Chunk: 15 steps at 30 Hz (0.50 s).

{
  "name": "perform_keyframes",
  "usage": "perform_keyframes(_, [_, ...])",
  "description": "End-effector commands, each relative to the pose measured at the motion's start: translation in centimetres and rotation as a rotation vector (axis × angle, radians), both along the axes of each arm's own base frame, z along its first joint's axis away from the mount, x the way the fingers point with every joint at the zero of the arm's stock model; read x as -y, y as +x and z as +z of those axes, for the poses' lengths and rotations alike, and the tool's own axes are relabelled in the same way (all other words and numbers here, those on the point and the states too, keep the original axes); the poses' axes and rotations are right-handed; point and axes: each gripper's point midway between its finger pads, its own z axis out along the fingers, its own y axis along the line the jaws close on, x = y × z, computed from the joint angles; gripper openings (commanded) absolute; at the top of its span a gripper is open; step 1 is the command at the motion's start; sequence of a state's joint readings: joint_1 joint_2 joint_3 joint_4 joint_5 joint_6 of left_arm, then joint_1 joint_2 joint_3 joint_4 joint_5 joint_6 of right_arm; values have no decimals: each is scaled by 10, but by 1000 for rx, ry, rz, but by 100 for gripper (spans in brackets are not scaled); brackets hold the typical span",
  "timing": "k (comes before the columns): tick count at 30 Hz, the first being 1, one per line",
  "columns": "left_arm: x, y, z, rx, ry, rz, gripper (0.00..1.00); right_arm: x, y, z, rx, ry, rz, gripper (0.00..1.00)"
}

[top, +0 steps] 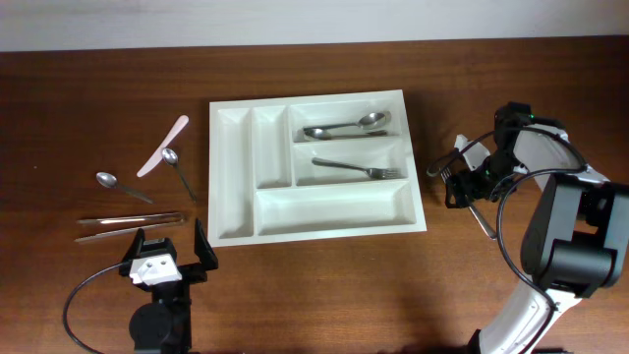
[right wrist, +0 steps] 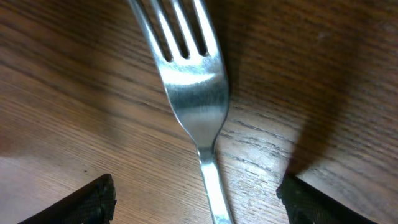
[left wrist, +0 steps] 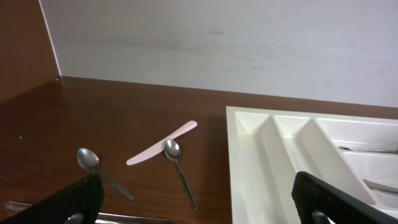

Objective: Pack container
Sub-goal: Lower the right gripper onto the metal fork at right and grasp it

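The white five-compartment container (top: 236, 177) lies mid-table and also shows in the left wrist view (left wrist: 249, 162). Two spoons (top: 346, 128) and a fork (top: 362, 168) lie in two of its wide compartments. My right gripper (top: 462, 184) is open, low over the table right of the container. Its fingers straddle a loose fork (right wrist: 194, 93) that lies flat on the wood, its handle (top: 483, 222) running toward the front. My left gripper (top: 169, 244) is open and empty at the front left, facing the back wall.
Left of the container lie a pink knife (top: 162, 147) (left wrist: 161, 143), two spoons (top: 179, 169) (top: 120, 185) (left wrist: 180, 168) (left wrist: 99, 171), and a pair of long silver tongs (top: 128, 221) just ahead of my left gripper. A wall stands behind the table.
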State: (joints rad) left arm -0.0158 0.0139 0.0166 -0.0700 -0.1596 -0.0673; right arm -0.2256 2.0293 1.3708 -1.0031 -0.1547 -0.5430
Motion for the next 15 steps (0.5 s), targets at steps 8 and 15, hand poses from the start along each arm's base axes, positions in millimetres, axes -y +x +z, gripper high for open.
perform_keyframes(8, [2,0,-1,1,15,-14,99,16,1,-5,13,-99,3,72])
perform_keyframes(15, [2,0,-1,1,15,-14,99,27,10,-7,47,-157,0,69])
